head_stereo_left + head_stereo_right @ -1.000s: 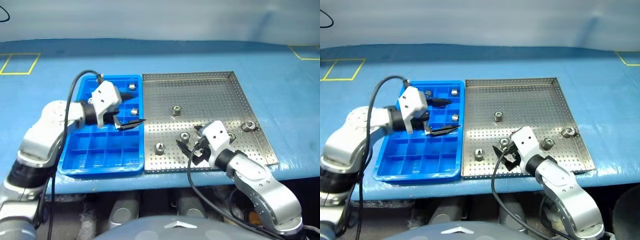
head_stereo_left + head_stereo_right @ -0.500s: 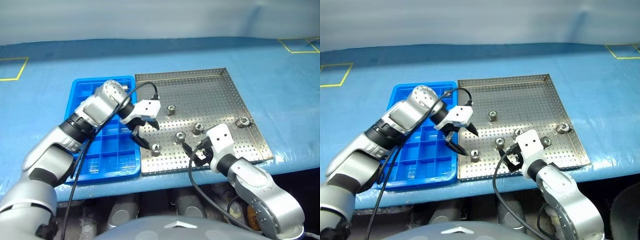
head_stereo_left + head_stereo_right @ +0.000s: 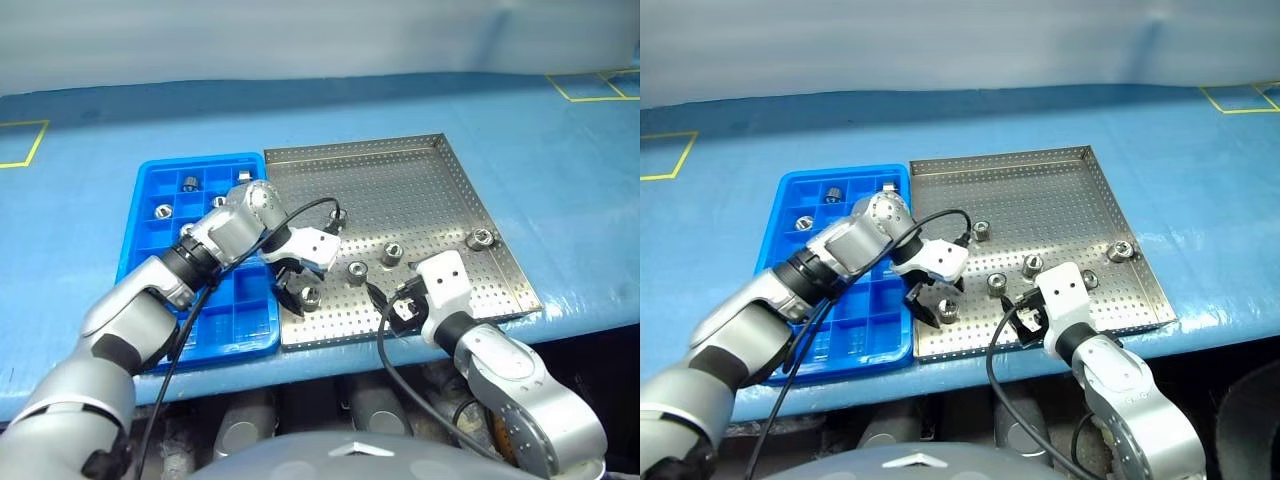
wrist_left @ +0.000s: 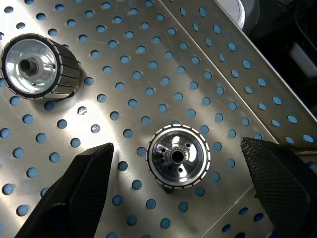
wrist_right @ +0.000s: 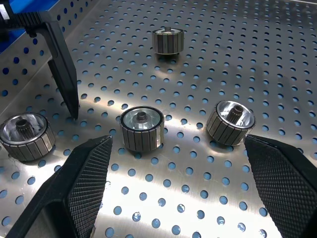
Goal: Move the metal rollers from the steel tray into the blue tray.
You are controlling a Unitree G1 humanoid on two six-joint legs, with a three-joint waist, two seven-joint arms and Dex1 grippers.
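At the left, the blue tray (image 3: pixel 150 300) lies along the steel tray's left edge, and five metal rollers (image 3: pixel 188 182) sit in compartments toward its far end. The left gripper (image 3: pixel 296 292) hangs over the steel tray (image 3: pixel 400 170) near its front-left corner, jaws spread wide and holding nothing, straddling one roller (image 4: pixel 179 156) that stands on end between the fingers (image 4: pixel 79 188). This roller is close to the tray's front rim; an uneven close could push it across the perforated base or tip it so it rolls away. Just right of it stand two more rollers (image 3: pixel 357 271), with one farther back and one by the right edge. The right gripper (image 3: pixel 390 302) hovers at the front edge, also wide open and empty, aimed at those middle rollers (image 5: pixel 142 128). The two grippers are near each other, so a simultaneous reach risks the fingers colliding.
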